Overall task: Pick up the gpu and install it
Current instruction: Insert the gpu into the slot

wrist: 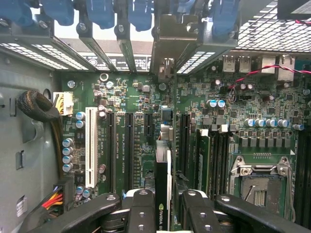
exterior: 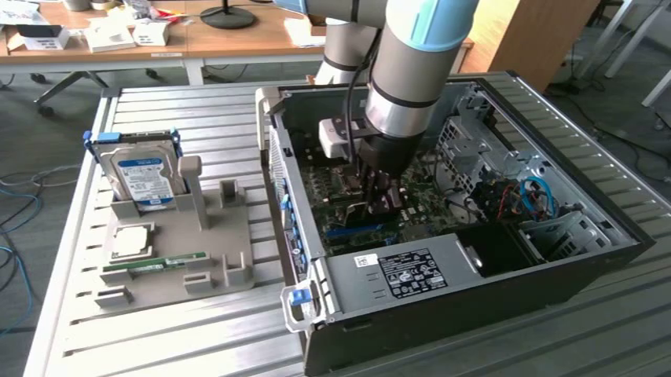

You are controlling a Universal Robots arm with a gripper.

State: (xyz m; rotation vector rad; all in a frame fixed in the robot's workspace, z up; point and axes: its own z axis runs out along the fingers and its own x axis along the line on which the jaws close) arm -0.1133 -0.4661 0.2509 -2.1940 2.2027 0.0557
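The gpu (wrist: 162,184) is seen edge-on in the wrist view, clamped between the two fingers (wrist: 141,211) of the tool (wrist: 166,216). Its metal end bracket (wrist: 170,43) is up against the rear slot openings of the computer case (exterior: 587,236). In the exterior view the arm (exterior: 419,71) is reaching down into the case, low over the motherboard (wrist: 136,126) — whether the card's edge is already in a slot cannot be told. For the seating to be done well, the card would best be kept upright and parallel to the long black slots (wrist: 129,145). The bracket should be guided in beneath the blue latches (wrist: 141,12), and pressure applied straight down and evenly — a tilt could be expected to jam one end or strain the board.
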